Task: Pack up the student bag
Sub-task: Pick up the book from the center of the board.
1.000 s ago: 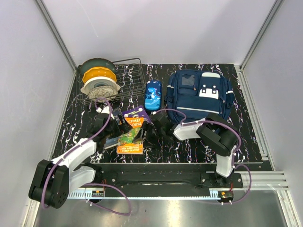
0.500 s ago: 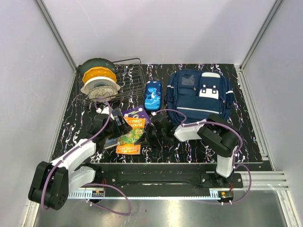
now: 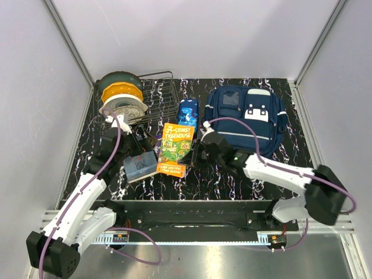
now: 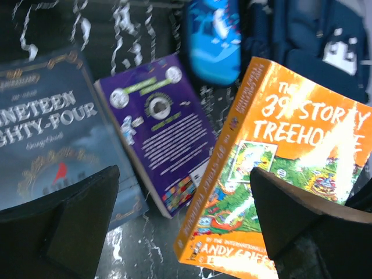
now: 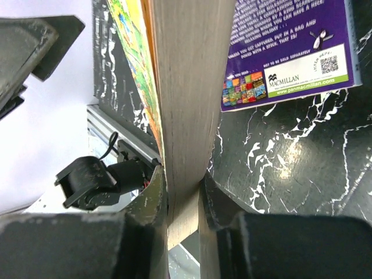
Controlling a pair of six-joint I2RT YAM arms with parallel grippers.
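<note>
Right fingers (image 5: 142,224) pinched narrow on page edge of orange book (image 3: 177,150); book tilted up from counter (image 3: 232,180). Left fingers (image 4: 67,226) wide, holding nothing, above grey-blue book (image 4: 46,133) and purple book (image 4: 163,125), both flat. Bag (image 3: 247,116) lies back right on counter. Pencil case (image 3: 187,112) just left of bag. Wire rack (image 3: 163,93) with dishes back left.

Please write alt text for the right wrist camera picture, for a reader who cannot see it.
The right gripper is shut on the page edge of the orange book, which extends away from the camera between its two fingers. To its right, a purple book lies back cover up on the black marbled table.
</note>
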